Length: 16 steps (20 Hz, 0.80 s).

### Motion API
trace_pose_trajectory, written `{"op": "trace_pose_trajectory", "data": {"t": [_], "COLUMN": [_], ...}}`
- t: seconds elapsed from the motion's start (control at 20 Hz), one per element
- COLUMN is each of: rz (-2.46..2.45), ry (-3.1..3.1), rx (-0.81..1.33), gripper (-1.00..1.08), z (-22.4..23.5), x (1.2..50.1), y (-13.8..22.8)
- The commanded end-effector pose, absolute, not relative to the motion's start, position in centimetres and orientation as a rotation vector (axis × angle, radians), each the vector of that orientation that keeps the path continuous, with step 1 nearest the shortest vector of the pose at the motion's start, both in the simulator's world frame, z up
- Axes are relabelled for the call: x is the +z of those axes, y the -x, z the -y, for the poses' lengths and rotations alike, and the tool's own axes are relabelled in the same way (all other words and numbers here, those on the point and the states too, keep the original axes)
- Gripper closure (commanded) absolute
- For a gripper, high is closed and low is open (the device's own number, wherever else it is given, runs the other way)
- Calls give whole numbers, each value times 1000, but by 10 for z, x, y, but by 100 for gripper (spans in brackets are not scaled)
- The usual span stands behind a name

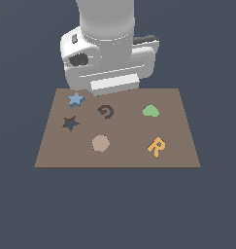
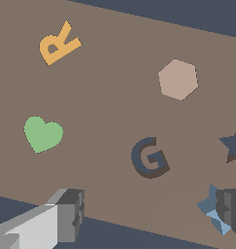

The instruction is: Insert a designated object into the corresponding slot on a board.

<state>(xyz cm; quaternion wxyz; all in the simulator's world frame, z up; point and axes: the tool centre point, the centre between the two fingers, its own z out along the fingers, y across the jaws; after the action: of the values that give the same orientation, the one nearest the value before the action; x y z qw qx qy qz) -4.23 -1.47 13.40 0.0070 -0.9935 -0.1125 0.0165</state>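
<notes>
Brown and flat, the board lies on a dark blue-grey ground, and your arm's white body hangs over its far edge in the exterior view. The light-blue star lies on the board near its far corner, toward the exterior view's left. Just beside it, nearer the camera, you find the dark star-shaped slot, with no piece in it. Toward the middle sits a dark G-shaped cutout, and nearer the camera a pale pink hexagon. Toward the exterior view's right you have a green heart and an orange R.

From the wrist view, your gripper has its jaws spread wide apart and holding nothing. One dark finger stands near the board's edge. The other finger overlaps the star, though you cannot tell whether it touches it. The slot shows only partly at the picture's edge.
</notes>
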Motion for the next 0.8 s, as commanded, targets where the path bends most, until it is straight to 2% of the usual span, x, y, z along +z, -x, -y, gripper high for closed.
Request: {"op": "trace_pose_trajectory", "data": {"t": [0.0, 0.75], "rz": [437, 1037], "ry": [3098, 2960], "rx": [48, 19], "gripper": [-92, -92], "z": [24, 99], "x": [128, 81], "y": [50, 82]}}
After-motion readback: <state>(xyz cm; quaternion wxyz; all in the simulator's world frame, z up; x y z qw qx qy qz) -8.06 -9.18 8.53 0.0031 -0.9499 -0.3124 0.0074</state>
